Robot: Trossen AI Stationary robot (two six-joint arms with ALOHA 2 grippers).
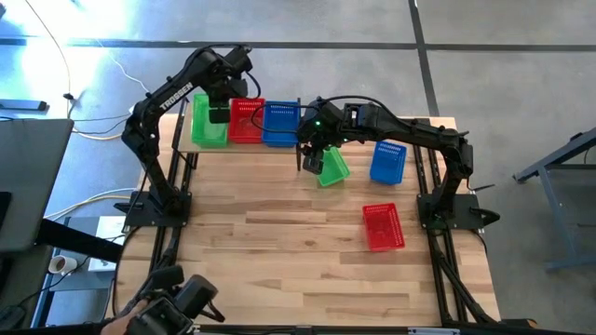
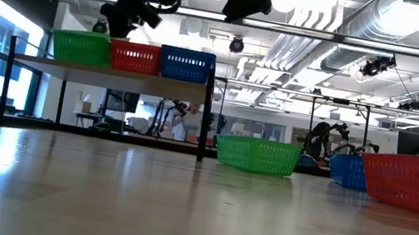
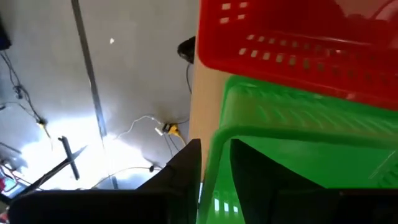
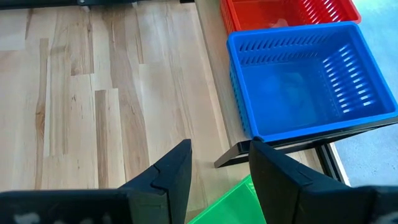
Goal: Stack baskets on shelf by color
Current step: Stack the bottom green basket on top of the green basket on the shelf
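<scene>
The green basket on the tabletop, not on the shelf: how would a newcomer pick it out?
Start at the raised shelf at the table's far edge. Just off its right end, the green basket sits skewed on the tabletop beneath the right pincer. The other two loose baskets are blue and red.

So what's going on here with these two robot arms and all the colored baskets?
The robot is sorting baskets onto the shelf. A green basket, a red basket and a blue basket already sit there side by side. The left gripper is at the green one, one finger inside its wall. The right gripper, fingers open, hovers above a second green basket on the table. Another blue basket and another red basket wait on the table.
</scene>
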